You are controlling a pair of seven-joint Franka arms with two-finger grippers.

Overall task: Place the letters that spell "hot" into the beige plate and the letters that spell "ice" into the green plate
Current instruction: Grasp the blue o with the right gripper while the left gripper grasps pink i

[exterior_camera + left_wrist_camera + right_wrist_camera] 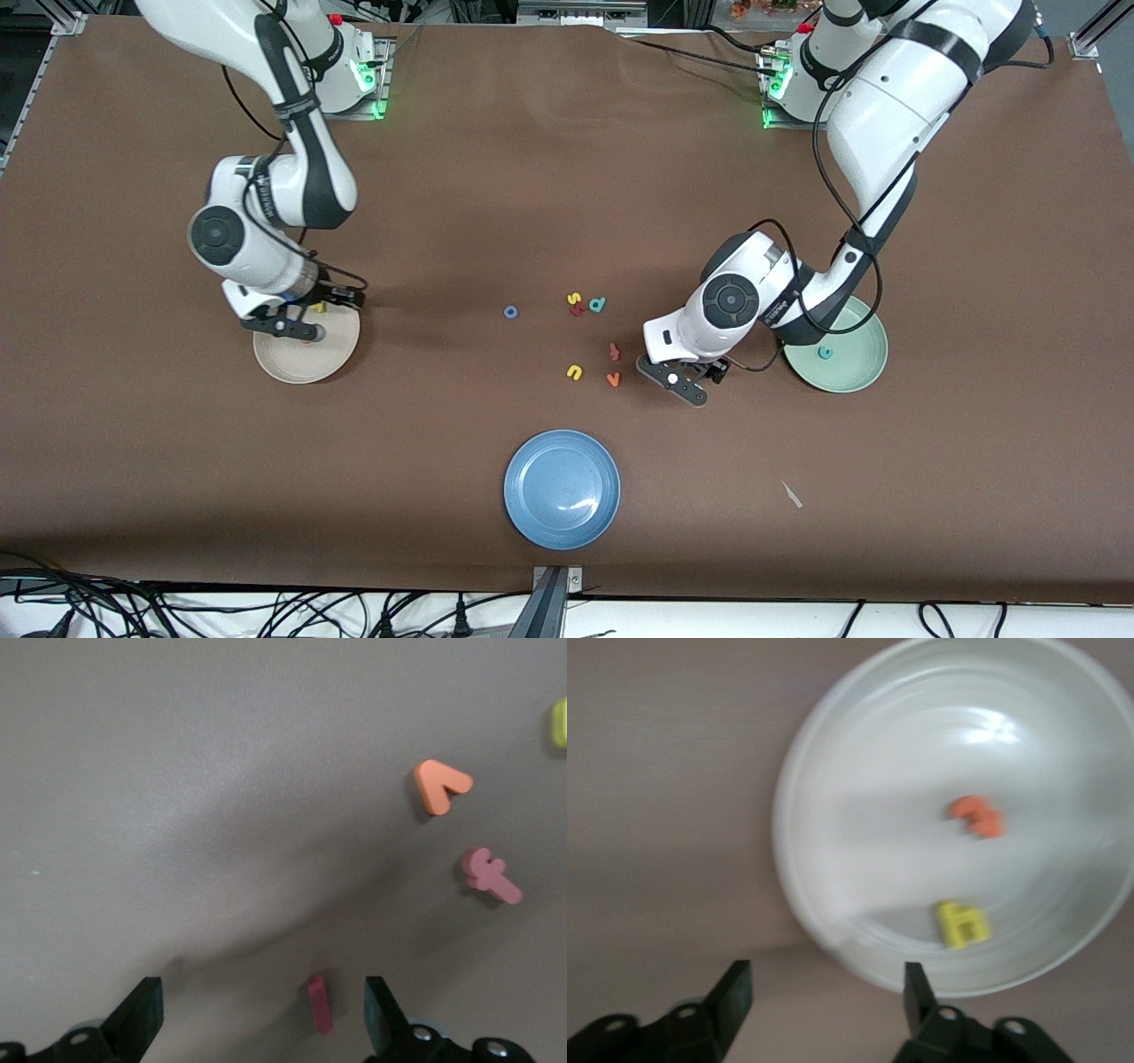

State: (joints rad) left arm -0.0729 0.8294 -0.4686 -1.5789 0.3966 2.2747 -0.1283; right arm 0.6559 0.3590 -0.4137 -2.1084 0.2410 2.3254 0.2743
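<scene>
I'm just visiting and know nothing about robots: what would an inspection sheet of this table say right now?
Surface: brown table, bare between items.
Job's things: beige plate holds yellow h and orange t; green plate holds teal c; blue o and dark red i on the table.
Clutter: blue plate; orange v, pinkish f, yellow u.
Grippers: right gripper open over beige plate's edge; left gripper open over the i.
Cables: bundles along table's near edge.
Surroundings: equipment beyond the far edge.
</scene>
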